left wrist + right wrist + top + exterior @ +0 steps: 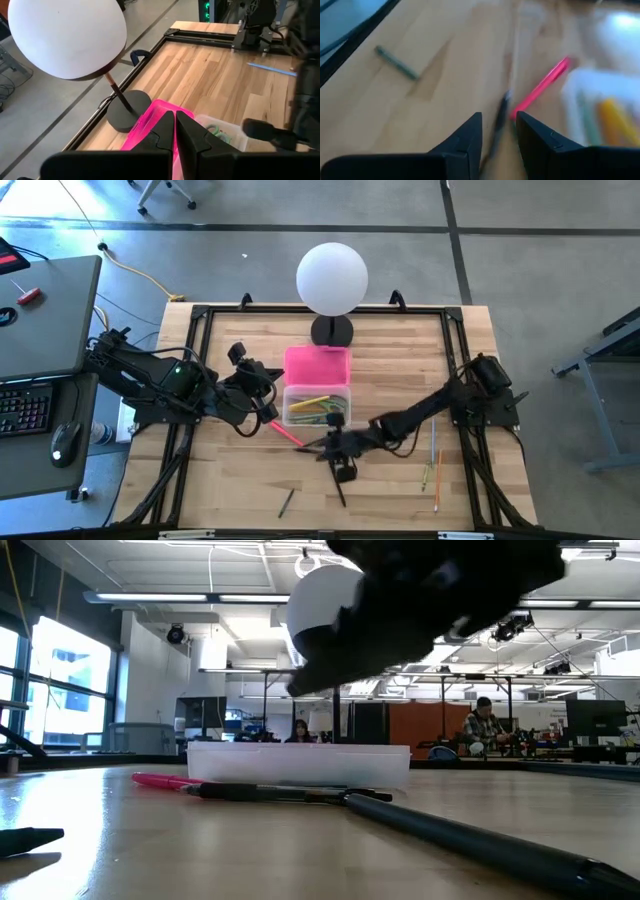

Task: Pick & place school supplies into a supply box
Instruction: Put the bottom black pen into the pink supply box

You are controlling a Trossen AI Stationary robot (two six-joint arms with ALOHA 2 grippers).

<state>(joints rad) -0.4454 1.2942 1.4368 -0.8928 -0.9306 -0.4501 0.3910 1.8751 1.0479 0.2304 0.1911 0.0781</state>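
The supply box (317, 408) is clear. Its pink lid (317, 366) is swung open toward the far edge. Yellow and green pens (312, 404) lie inside, and so does a green-handled thing (216, 131). My left gripper (272, 394) hovers high above and left of the lid, shut on nothing. My right gripper (338, 448) hovers low in front of the box, open. A black pen (501, 112) lies on the table in line with its gap, untouched. A pink pen (540, 86) lies just beyond it, against the box's front left corner. My left gripper has nothing between its two fingers, and the pink lid beyond shows in the narrow slit between them. The fingers come from the table's left, slanting down. The lid lies flat on the table behind the box.
A white globe lamp (332, 278) on a black base stands just behind the box. A dark green pencil (286, 502) lies near the front edge. Blue, orange and green pens (435, 465) lie at the right. Another black pen (480, 836) lies close to the low camera.
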